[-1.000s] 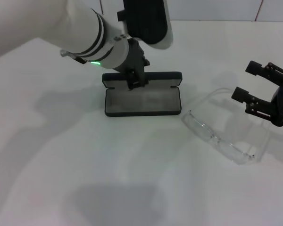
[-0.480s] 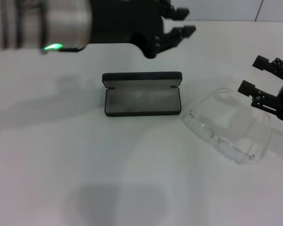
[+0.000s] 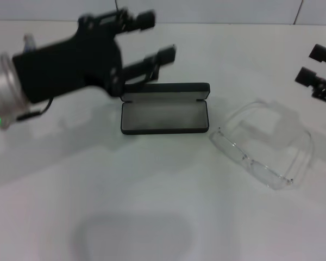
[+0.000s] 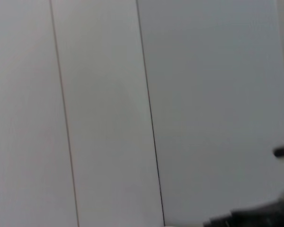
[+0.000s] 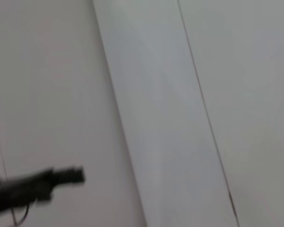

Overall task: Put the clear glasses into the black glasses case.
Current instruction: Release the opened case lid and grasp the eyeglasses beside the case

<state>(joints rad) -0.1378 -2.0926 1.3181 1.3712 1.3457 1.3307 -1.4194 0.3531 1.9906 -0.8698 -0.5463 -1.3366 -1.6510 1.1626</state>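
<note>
The black glasses case (image 3: 164, 115) lies open on the white table, its grey lining showing and its lid standing up at the far side. To its right, almost touching its front corner, the clear glasses (image 3: 263, 147) rest on the table with the temple arms spread. My left gripper (image 3: 157, 36) hovers open above and behind the case's left end, holding nothing. At the right edge of the head view my right gripper (image 3: 311, 64) is open, raised beyond the glasses and apart from them. Neither wrist view shows the case or the glasses.
The white table (image 3: 152, 206) stretches bare in front of the case. Both wrist views face pale wall panels; a dark blurred shape (image 5: 38, 186) crosses the right wrist view, and another (image 4: 255, 216) with a magenta light sits in the left wrist view.
My left gripper has lifted off the case's lid and swung back to the left. My right gripper has drawn away from the glasses toward the right edge. Case and glasses stayed put.
</note>
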